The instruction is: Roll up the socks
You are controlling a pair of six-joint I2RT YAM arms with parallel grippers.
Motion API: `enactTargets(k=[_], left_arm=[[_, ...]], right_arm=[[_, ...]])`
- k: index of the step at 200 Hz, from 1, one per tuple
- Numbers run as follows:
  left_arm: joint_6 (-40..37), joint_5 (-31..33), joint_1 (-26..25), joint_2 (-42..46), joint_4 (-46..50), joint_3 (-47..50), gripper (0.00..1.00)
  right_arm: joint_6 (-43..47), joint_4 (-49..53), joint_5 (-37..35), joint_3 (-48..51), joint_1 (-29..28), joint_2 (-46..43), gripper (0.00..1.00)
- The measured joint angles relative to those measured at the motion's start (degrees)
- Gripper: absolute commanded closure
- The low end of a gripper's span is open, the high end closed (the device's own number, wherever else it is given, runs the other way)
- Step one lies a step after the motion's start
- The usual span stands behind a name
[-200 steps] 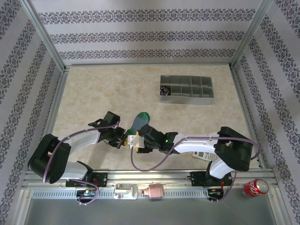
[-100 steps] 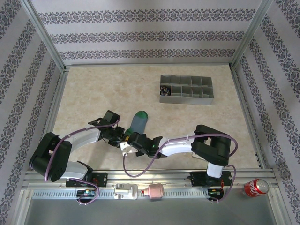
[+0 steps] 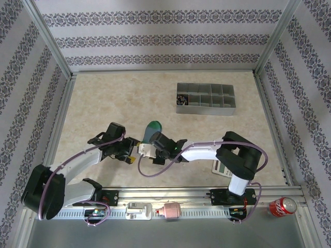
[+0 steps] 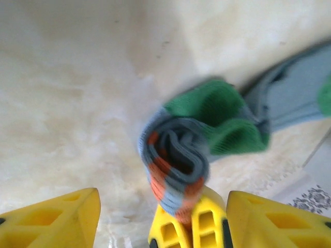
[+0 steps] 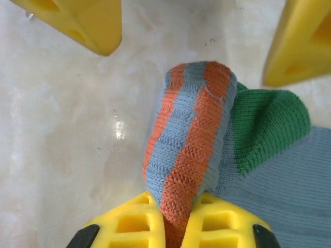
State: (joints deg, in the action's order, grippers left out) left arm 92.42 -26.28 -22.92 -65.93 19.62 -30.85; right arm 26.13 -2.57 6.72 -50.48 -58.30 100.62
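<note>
1. The blue-grey sock (image 3: 153, 130) lay on the marbled table (image 3: 103, 103), toward the near edge and between the two arms. Its green end pointed at the back wall.
2. The sock's orange-and-blue striped cuff (image 5: 189, 129) was wound into a tight coil at the near end. A green knit patch (image 5: 269, 129) sat just beside the coil, touching it.
3. Right gripper (image 5: 177, 222): its yellow fingers were pinched hard together on the striped coil, with fabric squeezed up between the pads.
4. Left gripper (image 3: 129, 155): its jaws were spread wide, holding nothing. One yellow finger (image 4: 51, 219) stood on each side of the coil, both clear of the fabric.
5. The two grippers faced each other almost tip to tip over the sock's near end. The right one's fingers sat inside the gap of the left one.
6. Elsewhere, a grey compartment tray (image 3: 205, 99) stood well apart, toward the back right. A calculator (image 3: 223, 169) lay partly hidden under the right arm. A red soda can (image 3: 282, 206) stood outside the front rail at the right.
</note>
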Motion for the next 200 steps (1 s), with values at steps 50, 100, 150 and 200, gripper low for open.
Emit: enactTargets(k=[50, 100, 150, 200], left_arm=[[-3.08, -0.9, 0.04, -0.31, -4.02, 1.77, 0.47], [-3.69, -1.29, -2.58, -6.05, -11.13, 2.51, 0.46], [-4.15, -1.05, -3.39, -13.09, -18.01, 2.54, 0.79], [-2.54, -2.03, -3.89, -13.35, -15.06, 1.31, 1.0]], right_arm=[[-5.35, 0.66, 13.16, -0.33, 5.81, 1.14, 1.0], [-8.92, 4.46, 24.17, -4.24, 10.38, 4.9, 1.0], [-11.54, 9.11, 31.85, -8.44, 13.25, 8.55, 1.0], [-11.52, 9.29, 26.05, -4.85, 12.07, 4.17, 0.57]])
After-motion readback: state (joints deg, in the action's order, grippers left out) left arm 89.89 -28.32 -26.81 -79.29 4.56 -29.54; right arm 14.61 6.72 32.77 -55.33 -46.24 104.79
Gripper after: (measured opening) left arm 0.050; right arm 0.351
